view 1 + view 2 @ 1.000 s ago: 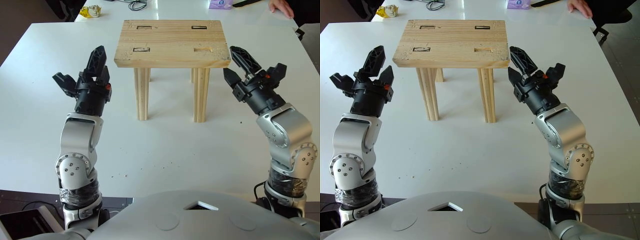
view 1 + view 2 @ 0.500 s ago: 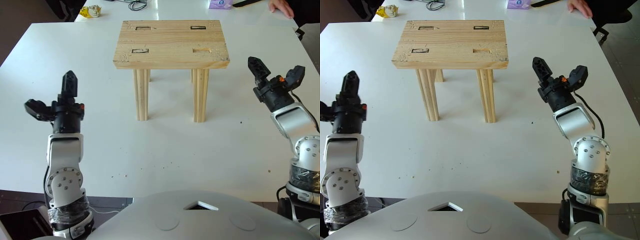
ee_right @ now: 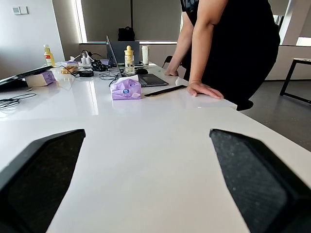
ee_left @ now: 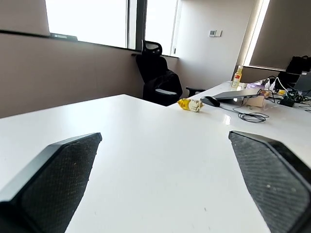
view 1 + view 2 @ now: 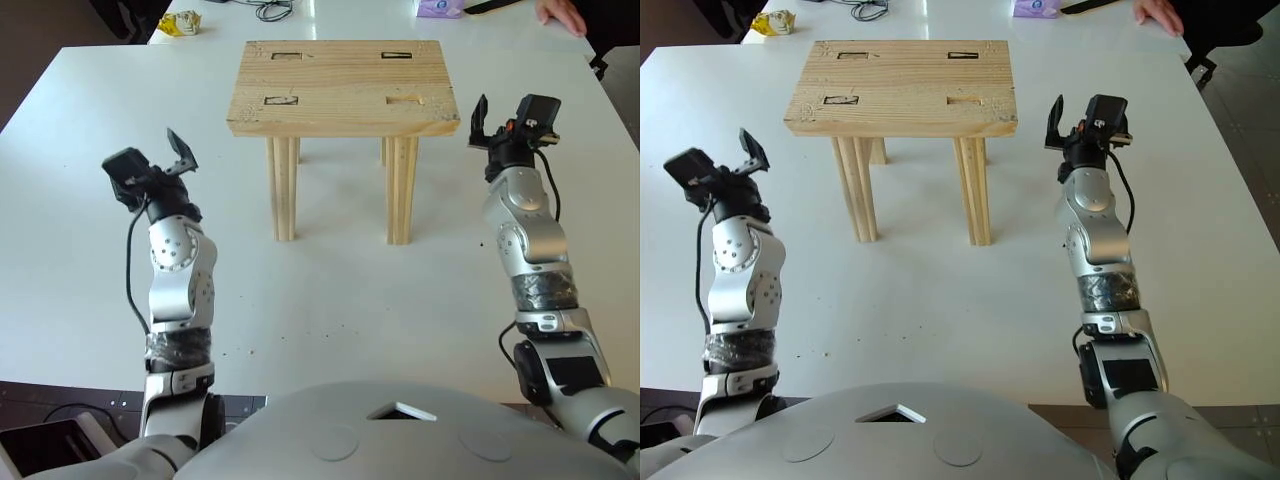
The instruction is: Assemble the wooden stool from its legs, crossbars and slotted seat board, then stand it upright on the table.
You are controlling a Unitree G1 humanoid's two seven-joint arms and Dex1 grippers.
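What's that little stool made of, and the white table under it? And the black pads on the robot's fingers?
Stool: pale, bare-looking wood, likely pine; grain lines run along the seat board. Table: smooth white top, faintly reflective, perhaps laminate; its core is hidden. Finger pads: matte black with fine dotted texture, probably rubber or plastic.
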